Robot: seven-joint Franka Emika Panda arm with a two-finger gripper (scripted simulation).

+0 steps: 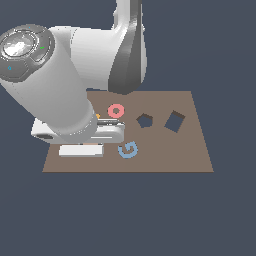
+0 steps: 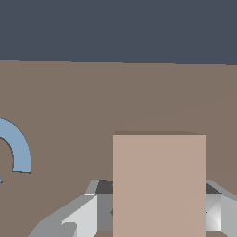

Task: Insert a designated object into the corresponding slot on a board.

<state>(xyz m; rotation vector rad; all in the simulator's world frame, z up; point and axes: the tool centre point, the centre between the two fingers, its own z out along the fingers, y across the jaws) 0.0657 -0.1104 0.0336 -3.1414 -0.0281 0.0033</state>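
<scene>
In the wrist view the pale tan tile (image 2: 159, 185), the designated object, sits between my fingers (image 2: 85, 215), which press against its two long sides. My gripper (image 2: 159, 220) is shut on it, low over the brown board (image 2: 115, 102). In the exterior view the gripper (image 1: 81, 149) is down at the board's (image 1: 165, 155) left front part, and the hand hides the tile. The slot (image 1: 174, 121), a dark tilted rectangle, lies well off toward the exterior view's right.
A dark pentagon cut-out (image 1: 144, 120) lies between my hand and the slot. A pink ring (image 1: 116, 110) rests behind the hand, with a sliver of an orange piece (image 1: 98, 116) beside it. A blue G-shaped piece (image 1: 128, 149) (image 2: 21, 150) lies right next to the gripper.
</scene>
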